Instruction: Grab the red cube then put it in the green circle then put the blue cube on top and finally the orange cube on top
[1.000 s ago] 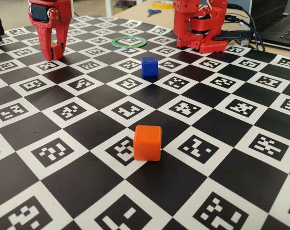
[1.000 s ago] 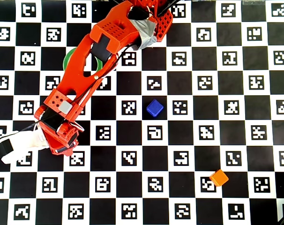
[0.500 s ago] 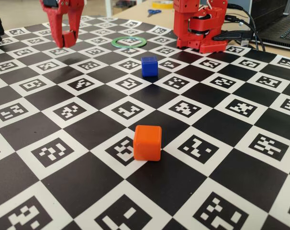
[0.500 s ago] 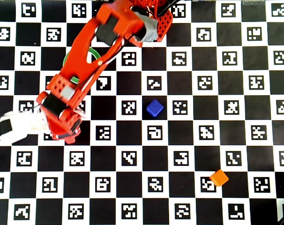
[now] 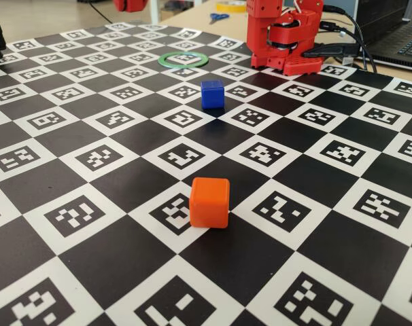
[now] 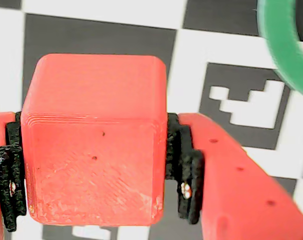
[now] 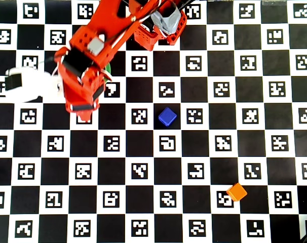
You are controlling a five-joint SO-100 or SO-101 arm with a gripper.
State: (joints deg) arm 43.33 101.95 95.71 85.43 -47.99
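Note:
In the wrist view my gripper [image 6: 96, 172] is shut on the red cube [image 6: 94, 140], with a black pad pressed to each side of it. It hangs above the board, and an arc of the green circle [image 6: 286, 50] shows at the upper right. The overhead view has the gripper [image 7: 82, 104] at the upper left. The arm covers the cube and nearly all of the ring there. The fixed view shows the whole green circle [image 5: 183, 60] lying empty. The blue cube [image 5: 212, 94] [image 7: 167, 116] sits mid-board. The orange cube [image 5: 209, 202] [image 7: 237, 192] sits nearest that camera.
The board is a black-and-white checker mat [image 5: 97, 251] printed with markers. The arm's red base [image 5: 284, 37] stands at the far edge, with cables and a laptop [image 5: 396, 34] to its right. A white camera mount [image 7: 29, 83] juts left off the gripper.
The gripper has risen off the board with the red cube. It has swung toward the green circle, climbing almost out of the fixed view's top. Blue and orange cubes have not moved.

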